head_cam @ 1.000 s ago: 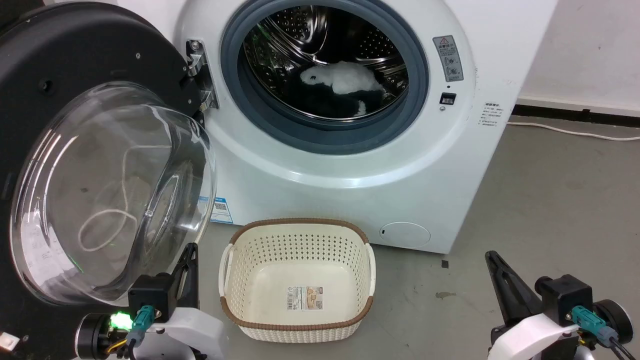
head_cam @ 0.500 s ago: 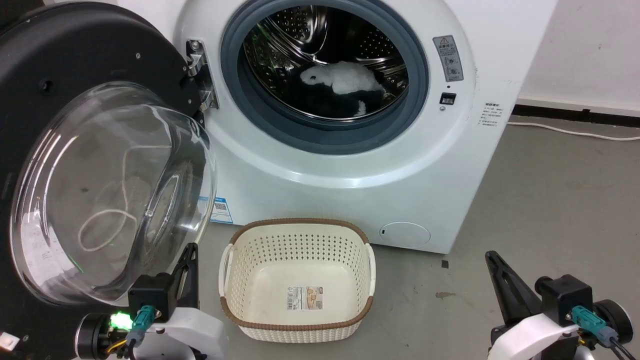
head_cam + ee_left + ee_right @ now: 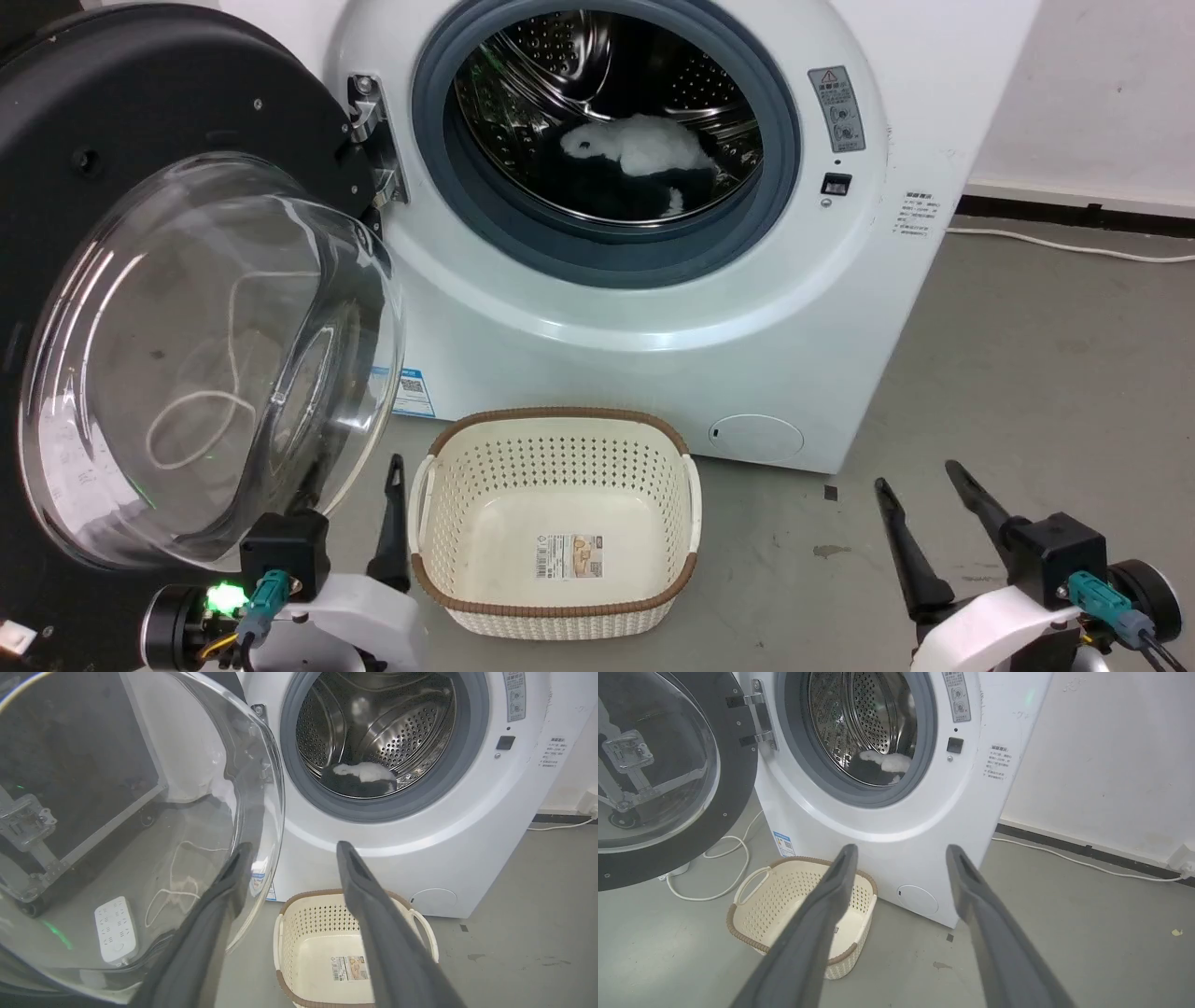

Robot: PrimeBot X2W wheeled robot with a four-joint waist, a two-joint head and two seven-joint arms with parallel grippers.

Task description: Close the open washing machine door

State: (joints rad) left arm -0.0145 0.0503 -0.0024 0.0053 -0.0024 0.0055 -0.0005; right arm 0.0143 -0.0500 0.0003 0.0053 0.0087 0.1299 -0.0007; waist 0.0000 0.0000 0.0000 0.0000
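Observation:
The washing machine door (image 3: 140, 93) hangs wide open at the left on its metal hinge (image 3: 373, 140), its clear glass bowl (image 3: 205, 364) bulging toward me. The white washing machine (image 3: 653, 308) shows its steel drum with a white and black cloth (image 3: 644, 149) inside. My left gripper (image 3: 350, 485) stands open just below the bowl's lower edge, with one finger partly behind the glass. In the left wrist view the left gripper (image 3: 293, 847) holds nothing and the door's glass (image 3: 140, 812) is at its left. My right gripper (image 3: 920, 481) (image 3: 901, 849) is open over the floor at the lower right.
A cream perforated basket (image 3: 555, 523) sits on the grey floor in front of the machine, between my arms. A white cable (image 3: 1074, 247) runs along the wall at the right. Through the glass, a white power strip (image 3: 116, 928) lies on the floor.
Both grippers have gone from shut to open, their fingers spreading apart. The door, the basket and the arms stay where they were.

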